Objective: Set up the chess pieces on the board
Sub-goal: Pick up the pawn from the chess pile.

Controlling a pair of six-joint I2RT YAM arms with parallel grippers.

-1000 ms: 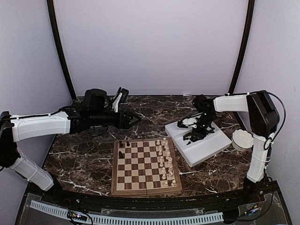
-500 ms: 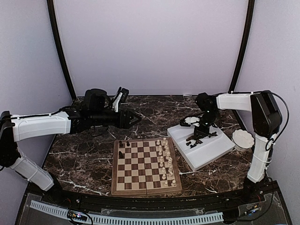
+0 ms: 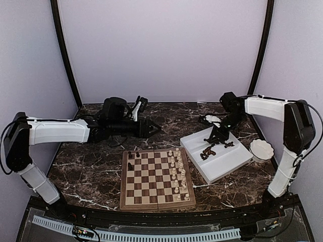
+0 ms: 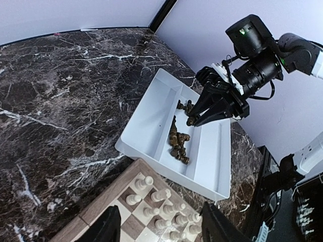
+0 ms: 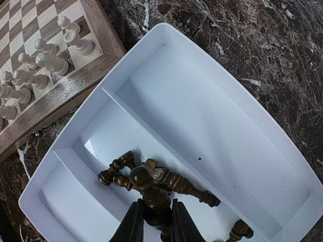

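The board (image 3: 122, 182) lies at the table's middle, with three dark chess pieces (image 3: 131, 155) on its far left squares and cream pieces (image 3: 177, 171) on its right files. More dark chess pieces (image 3: 206, 150) lie heaped in a white divided tray (image 3: 228, 164) to the right. My right gripper (image 3: 215, 137) hangs over that heap, shut on one dark round-headed piece (image 5: 147, 192) lifted off the tray (image 5: 202, 116). The left wrist view shows the same gripper (image 4: 198, 119) above the heap (image 4: 177, 143). My left gripper (image 3: 154, 129) hovers open behind the board's far edge with nothing in it.
A small white bowl (image 3: 261, 149) stands right of the tray. Dark marble table (image 3: 91, 166) surrounds the board. In the right wrist view the board's corner (image 5: 75, 80) with cream pieces lies left of the tray.
My right gripper closed on a dark piece in the tray and rose nearly straight up with it. My left arm reached further right behind the board.
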